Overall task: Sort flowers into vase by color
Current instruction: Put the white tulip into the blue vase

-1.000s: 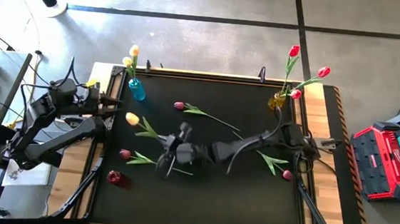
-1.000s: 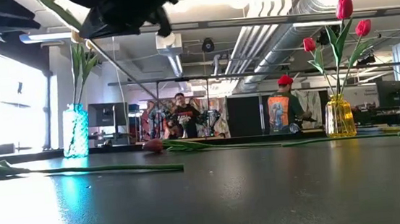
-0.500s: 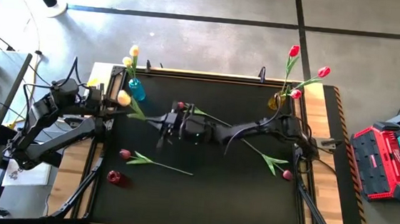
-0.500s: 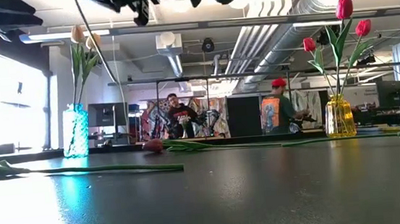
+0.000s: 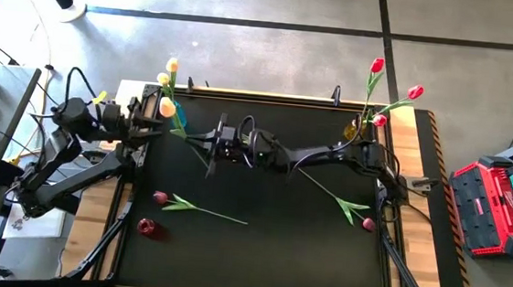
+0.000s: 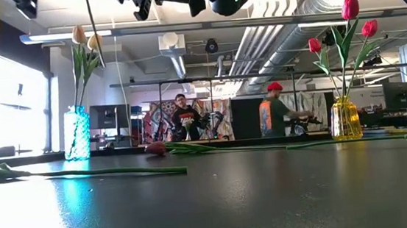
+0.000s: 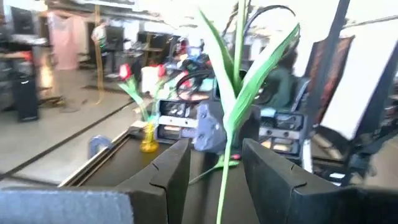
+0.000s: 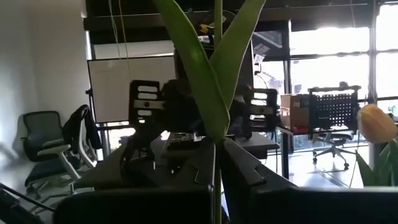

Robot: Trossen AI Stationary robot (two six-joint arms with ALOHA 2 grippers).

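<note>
Fingers (image 8: 239,163) of the right gripper (image 5: 219,146) clamp a light, floppy cream-yellow artificial tulip's thin green stem (image 8: 216,180) beside the blue glass vase (image 5: 176,115); left gripper (image 7: 216,171) stands apart around it.

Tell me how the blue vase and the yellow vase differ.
The blue vase is taller and slimmer; the yellow vase is squatter. The blue vase holds cream-yellow tulips, the yellow vase red tulips. From above, the blue vase stands at the mat's far left, the yellow vase far right. Both are clear glass and upright.
</note>
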